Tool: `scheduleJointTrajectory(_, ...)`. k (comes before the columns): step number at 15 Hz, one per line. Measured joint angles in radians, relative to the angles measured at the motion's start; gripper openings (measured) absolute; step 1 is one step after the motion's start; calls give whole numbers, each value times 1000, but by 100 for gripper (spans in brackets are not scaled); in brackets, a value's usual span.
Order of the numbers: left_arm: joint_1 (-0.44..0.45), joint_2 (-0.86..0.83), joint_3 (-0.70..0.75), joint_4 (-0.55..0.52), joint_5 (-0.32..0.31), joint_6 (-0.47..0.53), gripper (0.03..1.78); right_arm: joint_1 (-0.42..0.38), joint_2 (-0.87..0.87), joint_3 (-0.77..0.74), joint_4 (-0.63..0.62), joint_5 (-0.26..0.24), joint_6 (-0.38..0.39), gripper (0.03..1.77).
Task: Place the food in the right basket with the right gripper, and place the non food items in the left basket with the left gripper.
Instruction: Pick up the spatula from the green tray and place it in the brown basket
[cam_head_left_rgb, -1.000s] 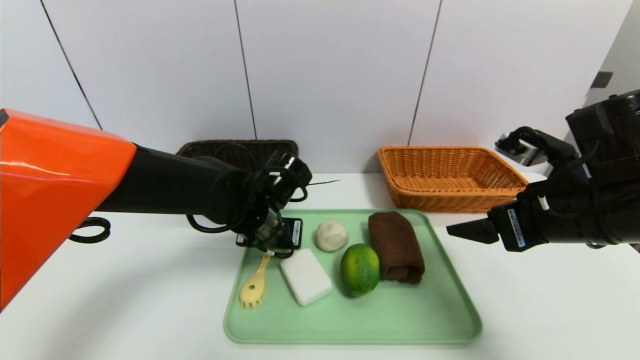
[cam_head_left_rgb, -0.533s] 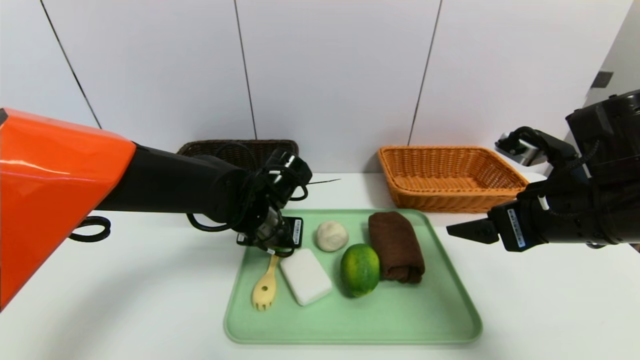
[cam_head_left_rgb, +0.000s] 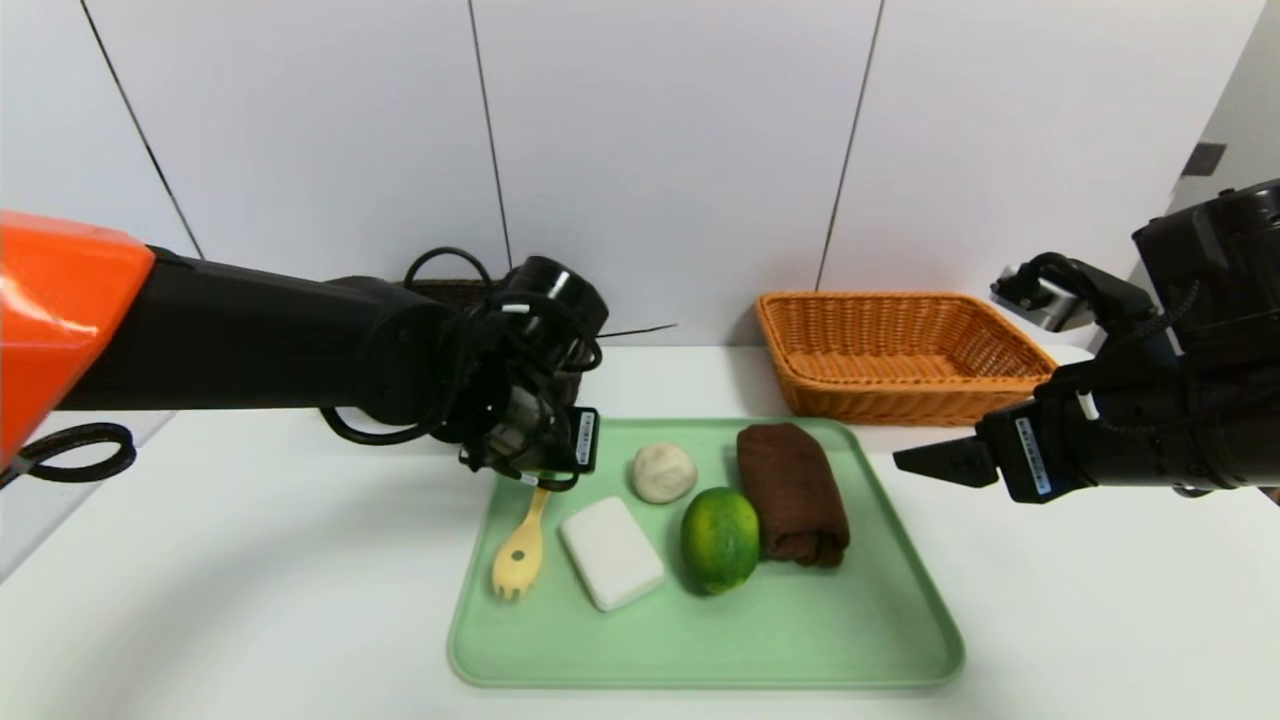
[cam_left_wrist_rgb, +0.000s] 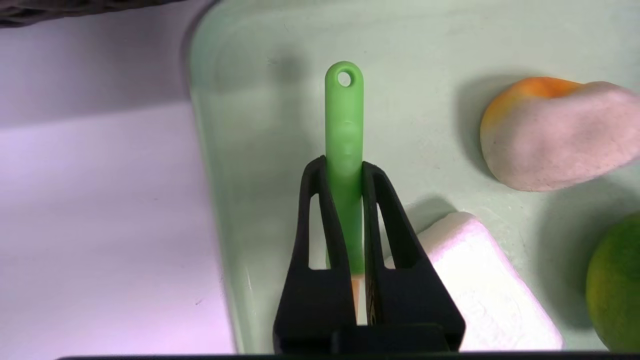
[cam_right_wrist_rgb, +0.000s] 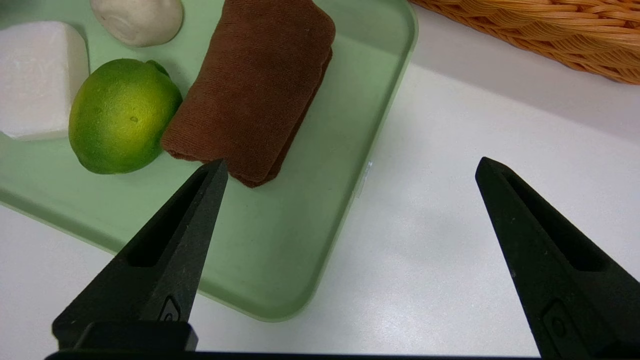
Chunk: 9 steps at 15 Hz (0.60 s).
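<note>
My left gripper (cam_head_left_rgb: 532, 472) is shut on the green handle of a spork (cam_left_wrist_rgb: 344, 115), whose tan head (cam_head_left_rgb: 519, 556) hangs tilted just over the green tray (cam_head_left_rgb: 780, 640) at its left end. On the tray lie a white block (cam_head_left_rgb: 612, 552), a pale round bun (cam_head_left_rgb: 664, 472), a green citrus fruit (cam_head_left_rgb: 720, 538) and a rolled brown towel (cam_head_left_rgb: 792, 492). My right gripper (cam_head_left_rgb: 915, 462) hovers open beside the tray's right edge, nothing between its fingers (cam_right_wrist_rgb: 190, 220). The dark left basket (cam_head_left_rgb: 455, 292) is mostly hidden behind my left arm. The orange right basket (cam_head_left_rgb: 900, 350) stands at the back right.
The white table (cam_head_left_rgb: 250, 580) runs back to a white panelled wall. A black cable loop (cam_head_left_rgb: 70, 450) lies at the far left. The bun (cam_left_wrist_rgb: 555, 132) and white block (cam_left_wrist_rgb: 480, 280) lie close beside the held spork.
The left gripper closed on the spork's handle and rose a little with it. The spork's head swung and lifted off the tray. The right arm stayed still.
</note>
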Motion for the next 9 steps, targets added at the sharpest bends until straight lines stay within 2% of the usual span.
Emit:
scheduleJointTrajectory(2,-1,-18,0,10,-1,3,12,0,0,0,0,0,0,171)
scheduleJointTrajectory(6,-3,-55,-3,97,-11,19,12,0,0,-1,-1,0,-1,171)
scheduleJointTrajectory(9,-4,-103,-33,183,-51,59,12,0,1,-3,0,1,-1,171)
